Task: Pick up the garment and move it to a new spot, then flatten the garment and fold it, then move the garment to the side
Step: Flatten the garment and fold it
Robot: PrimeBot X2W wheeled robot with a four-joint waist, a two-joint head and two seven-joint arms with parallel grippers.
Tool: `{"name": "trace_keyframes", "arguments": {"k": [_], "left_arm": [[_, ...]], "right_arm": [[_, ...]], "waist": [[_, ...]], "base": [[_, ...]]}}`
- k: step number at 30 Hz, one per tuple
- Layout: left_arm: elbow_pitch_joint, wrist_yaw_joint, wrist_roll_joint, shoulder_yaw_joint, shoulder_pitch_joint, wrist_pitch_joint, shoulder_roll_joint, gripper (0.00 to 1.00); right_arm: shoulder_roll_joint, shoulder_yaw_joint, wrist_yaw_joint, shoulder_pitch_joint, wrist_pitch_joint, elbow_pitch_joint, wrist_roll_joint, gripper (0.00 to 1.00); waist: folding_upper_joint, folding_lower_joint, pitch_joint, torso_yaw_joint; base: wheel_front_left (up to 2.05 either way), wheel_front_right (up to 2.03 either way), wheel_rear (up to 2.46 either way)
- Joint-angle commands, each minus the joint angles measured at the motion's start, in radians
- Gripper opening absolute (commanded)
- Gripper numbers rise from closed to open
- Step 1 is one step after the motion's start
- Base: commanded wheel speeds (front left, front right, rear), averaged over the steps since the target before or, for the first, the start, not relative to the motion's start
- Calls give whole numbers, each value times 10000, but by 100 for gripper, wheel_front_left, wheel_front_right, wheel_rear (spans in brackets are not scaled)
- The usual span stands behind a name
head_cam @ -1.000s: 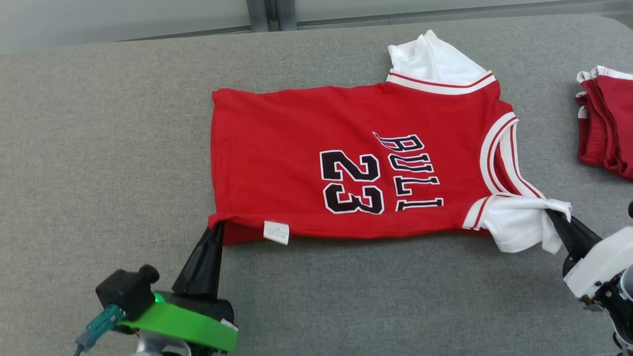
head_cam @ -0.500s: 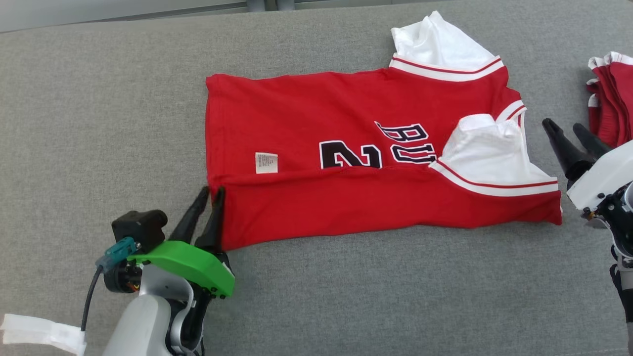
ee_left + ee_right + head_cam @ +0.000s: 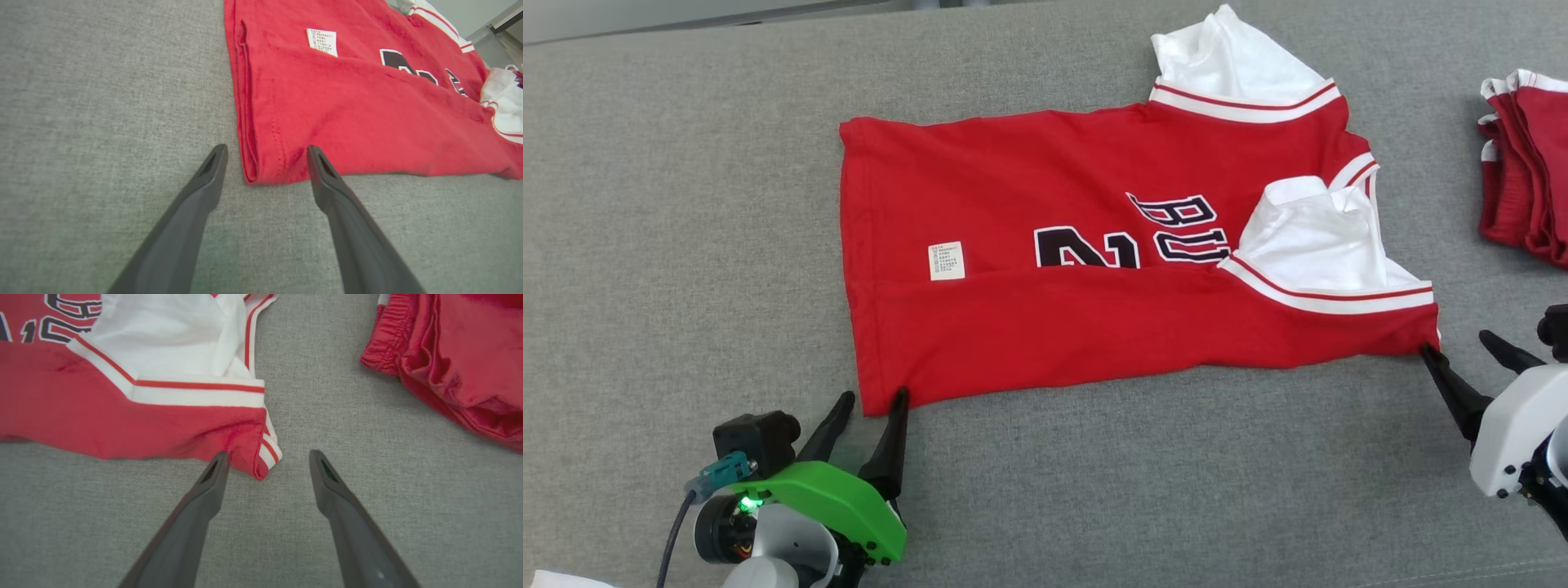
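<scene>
Red garment (image 3: 1054,327), a jersey with white sleeves, spread flat across the middle of a grey fabric worktop (image 3: 686,245) in the head view. Lower long edge folded up over the chest print. Readable above the fold: black, white-edged letters "BU" (image 3: 1180,222), then the top half of a "2" (image 3: 1066,245); the rest hidden under the fold. Small white care label (image 3: 947,260) left of the digit, print too fine to read. One white sleeve (image 3: 1311,237) folded over the red at centre right.

Left pincer (image 3: 874,396) at lower left, fingers spread wide, gripping nothing, the hem corner lying between the tips. Right pincer (image 3: 1455,343) at lower right, likewise spread and empty, one tip at the striped corner.

Second pile of red cloth (image 3: 1531,163) cut off by the right edge.
</scene>
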State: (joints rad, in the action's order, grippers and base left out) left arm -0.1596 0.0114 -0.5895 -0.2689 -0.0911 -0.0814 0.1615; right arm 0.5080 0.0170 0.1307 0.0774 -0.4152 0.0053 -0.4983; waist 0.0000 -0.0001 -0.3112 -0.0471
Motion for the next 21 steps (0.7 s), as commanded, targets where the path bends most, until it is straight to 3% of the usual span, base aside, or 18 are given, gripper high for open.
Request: {"name": "trace_keyframes", "arguments": {"k": [1, 6, 8, 9, 10, 11, 13, 14, 15, 16, 18, 19, 21], "left_arm": [[52, -18, 10, -19, 57, -87, 59, 100], [-58, 372, -336, -233, -184, -610, 95, 100], [-166, 499, -394, -306, -423, -734, 125, 44], [-247, 556, -435, -383, -540, -835, 129, 30], [-329, 606, -475, -431, -625, -889, 120, 6], [-416, 668, -499, -499, -743, -974, 104, 0], [-541, 775, -529, -649, -909, -1085, 149, 0], [-580, 812, -563, -670, -943, -1067, 157, 0], [-617, 849, -639, -692, -966, -1118, 177, 0], [-638, 878, -695, -708, -977, -1157, 207, 0], [-673, 935, -770, -709, -923, -1194, 316, 0], [-675, 954, -846, -694, -867, -1219, 383, 0], [-653, 983, -968, -658, -727, -1251, 513, 0]], "right_arm": [[-119, 82, -2, 162, 128, 143, -36, 100], [-82, 310, -2, 700, 194, 799, 47, 100], [-36, 453, -2, 948, 178, 1084, 112, 100], [-43, 527, -2, 1077, 195, 1241, 90, 100], [-30, 616, -2, 1172, 183, 1351, 31, 100], [21, 748, -2, 1276, 184, 1458, -41, 100], [58, 970, -2, 1412, 228, 1619, -209, 100], [99, 1085, -2, 1446, 269, 1659, -288, 83], [167, 1209, 0, 1495, 300, 1673, -412, 51], [227, 1293, 0, 1509, 345, 1692, -543, 40], [478, 1547, 1, 1475, 366, 1647, -877, 8], [652, 1649, 0, 1449, 380, 1645, -1083, 0], [1006, 1874, 0, 1353, 315, 1595, -1498, 0]], "waist": [[0, 1, -215, -44], [0, 1, -537, 99], [0, 1, -682, 165], [0, 1, -740, 207], [0, 1, -790, 234], [0, 1, -846, 267], [0, 1, -888, 299], [0, 1, -890, 310], [0, 1, -876, 318], [0, 1, -854, 321], [0, 1, -754, 324], [0, 1, -691, 318], [0, 1, -518, 298]], "base": [[0, 0, 0], [0, 0, 0], [0, 0, 0], [0, 0, 0], [0, 0, 0], [0, 0, 0], [0, 0, 0], [0, 0, 0], [0, 0, 0], [0, 0, 0], [0, 0, 0], [0, 0, 0], [0, 0, 0]]}}
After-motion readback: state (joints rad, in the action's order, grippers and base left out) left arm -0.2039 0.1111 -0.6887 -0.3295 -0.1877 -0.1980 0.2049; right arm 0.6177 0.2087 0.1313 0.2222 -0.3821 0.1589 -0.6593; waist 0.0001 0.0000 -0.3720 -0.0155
